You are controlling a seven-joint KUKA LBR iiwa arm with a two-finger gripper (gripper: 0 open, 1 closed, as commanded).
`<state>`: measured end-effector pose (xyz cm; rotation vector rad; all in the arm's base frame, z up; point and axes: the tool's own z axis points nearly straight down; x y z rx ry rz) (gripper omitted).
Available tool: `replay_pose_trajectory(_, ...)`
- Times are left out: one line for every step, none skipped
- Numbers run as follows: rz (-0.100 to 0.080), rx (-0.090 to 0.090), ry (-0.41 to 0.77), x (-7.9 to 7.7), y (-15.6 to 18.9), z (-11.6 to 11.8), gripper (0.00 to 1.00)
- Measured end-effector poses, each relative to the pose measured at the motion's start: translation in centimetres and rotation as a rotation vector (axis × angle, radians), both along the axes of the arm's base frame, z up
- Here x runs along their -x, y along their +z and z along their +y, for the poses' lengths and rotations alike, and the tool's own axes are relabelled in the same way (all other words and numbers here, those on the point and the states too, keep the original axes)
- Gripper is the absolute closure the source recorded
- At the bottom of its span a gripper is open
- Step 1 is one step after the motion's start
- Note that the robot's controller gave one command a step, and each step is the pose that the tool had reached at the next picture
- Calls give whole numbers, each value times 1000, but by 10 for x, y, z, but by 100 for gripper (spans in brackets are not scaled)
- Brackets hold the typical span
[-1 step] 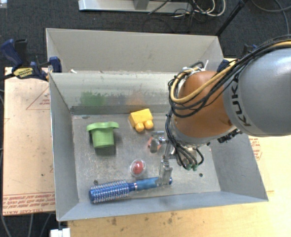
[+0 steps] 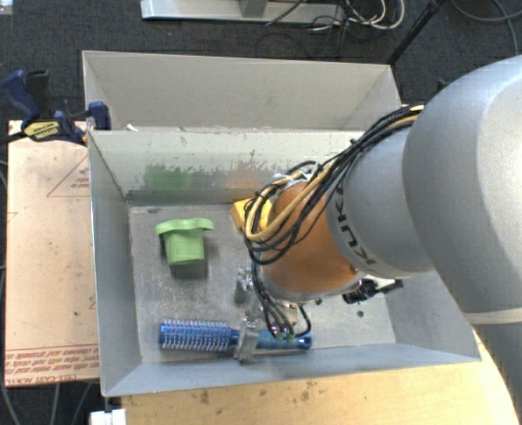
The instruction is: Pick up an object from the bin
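At 6 o'clock in the bin (image 2: pixel 111 264): brush (image 2: pixel 195 336), blue, lying flat on the floor close along the near wall.
Gripper (image 2: pixel 248 345): down on the brush where the bristled head meets the handle (image 2: pixel 287 343); apart or together cannot be told, as the wrist and cables hide it.
Item nearest gripper: the brush, judged to be the thing in hand.
Long axis: 9 o'clock to 3 o'clock, parallel to the near wall.
Pointing: head toward 9 o'clock, handle toward 3 o'clock.
Weight, judged: light, plastic, with no strain for the arm.
Stiffness, judged: handle and spine rigid; bristles springy and would give under a squeeze.
Surface, judged: the smooth handle may slip or roll, while the bristles give a poor, uneven seat.
Fragility, judged: low.
Hold point, judged: across the narrow neck or handle, closing at right angles to the long axis; the head's end will likely droop, since the hold sits off its middle.
Hazard, judged: the near wall leaves little room on the 6 o'clock side.
Other stock: green block (image 2: pixel 185 248), at 10 o'clock from the gripper, well apart from the brush.
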<state>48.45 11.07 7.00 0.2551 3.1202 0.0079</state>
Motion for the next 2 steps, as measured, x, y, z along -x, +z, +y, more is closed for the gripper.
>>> replay_pose_trajectory(12, 3, -3, 3, 0, -2, 100)
replay_pose_trajectory(2, 1, -14, -27, 148, 22, 100)
